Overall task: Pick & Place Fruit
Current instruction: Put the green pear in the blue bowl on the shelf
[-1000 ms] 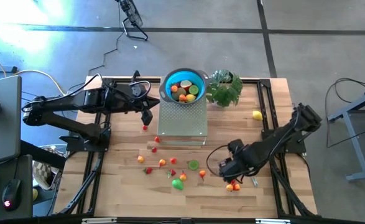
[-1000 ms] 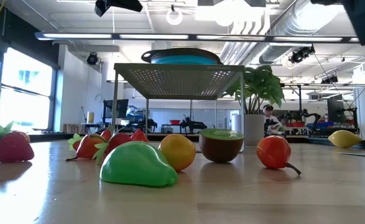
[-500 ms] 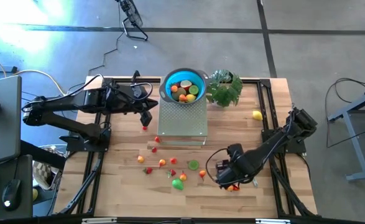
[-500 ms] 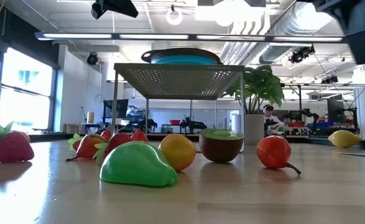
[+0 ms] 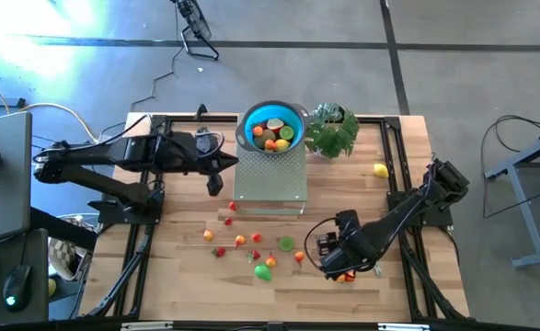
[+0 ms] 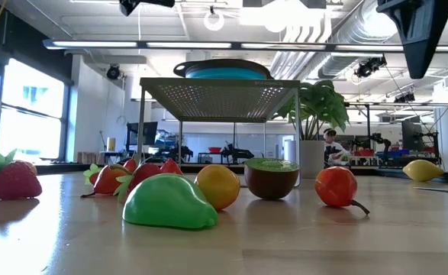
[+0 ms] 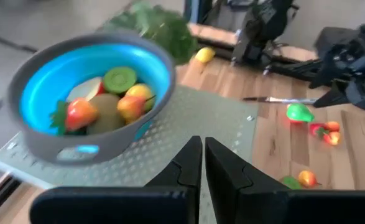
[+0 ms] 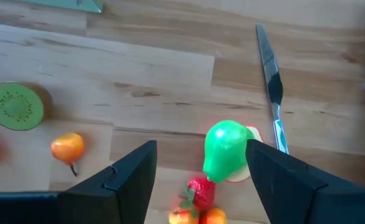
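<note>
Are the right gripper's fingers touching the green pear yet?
Apart. In the right wrist view the right gripper is open, and bare wood shows between its left finger and the green pear beyond both fingers.

A bowl (image 5: 271, 127) holding several fruits sits on a perforated stand (image 5: 270, 179) at the rear centre of the bench (image 5: 187, 276), with a plant (image 5: 332, 131) just to its right. A lone fruit (image 5: 380, 169) lies right of the plant. More fruit (image 5: 251, 250) lies scattered in front of the stand. The left pincer (image 5: 216, 182) hangs at the stand's left edge; the right pincer (image 5: 329, 248) sits low over the bench's front right, beside a knife (image 8: 270, 81).
</note>
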You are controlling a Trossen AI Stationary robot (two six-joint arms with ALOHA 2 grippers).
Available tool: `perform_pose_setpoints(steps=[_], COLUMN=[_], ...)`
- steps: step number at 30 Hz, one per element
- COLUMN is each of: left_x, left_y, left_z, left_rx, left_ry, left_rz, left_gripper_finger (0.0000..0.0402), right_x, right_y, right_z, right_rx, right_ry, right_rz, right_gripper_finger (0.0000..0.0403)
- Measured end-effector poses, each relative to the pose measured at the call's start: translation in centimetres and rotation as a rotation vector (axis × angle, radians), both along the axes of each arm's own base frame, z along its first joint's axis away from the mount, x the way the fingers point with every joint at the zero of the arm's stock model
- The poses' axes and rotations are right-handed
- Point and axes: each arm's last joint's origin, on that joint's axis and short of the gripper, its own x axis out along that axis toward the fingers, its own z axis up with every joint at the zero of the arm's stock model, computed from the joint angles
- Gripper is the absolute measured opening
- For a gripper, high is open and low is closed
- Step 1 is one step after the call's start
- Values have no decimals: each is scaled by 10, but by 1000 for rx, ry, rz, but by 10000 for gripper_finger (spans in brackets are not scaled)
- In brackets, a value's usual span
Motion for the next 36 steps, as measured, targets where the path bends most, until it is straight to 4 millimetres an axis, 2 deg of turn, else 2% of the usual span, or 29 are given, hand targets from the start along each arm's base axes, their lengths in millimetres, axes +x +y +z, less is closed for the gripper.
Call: perform_pose_setpoints(steps=[8,21,31,36], left_x=[-2,-31,-31,-31], left_y=[-11,-9,-9,-9], left_z=[-5,8,8,6], left_rx=[57,61,70,71], left_ry=[-124,-220,-215,-199], left_rz=[-68,-76,-79,-80], left_gripper_finger=[14,14,14,14], right_x=[-1,-5,7,5], right_y=[0,9,23,31], right_z=[0,-1,-39,-53], right_rx=[-12,-2,-14,-40], right_ry=[-7,-53,68,99], right_rz=[-28,-147,-173,-182], right_gripper_finger=[239,239,239,239])
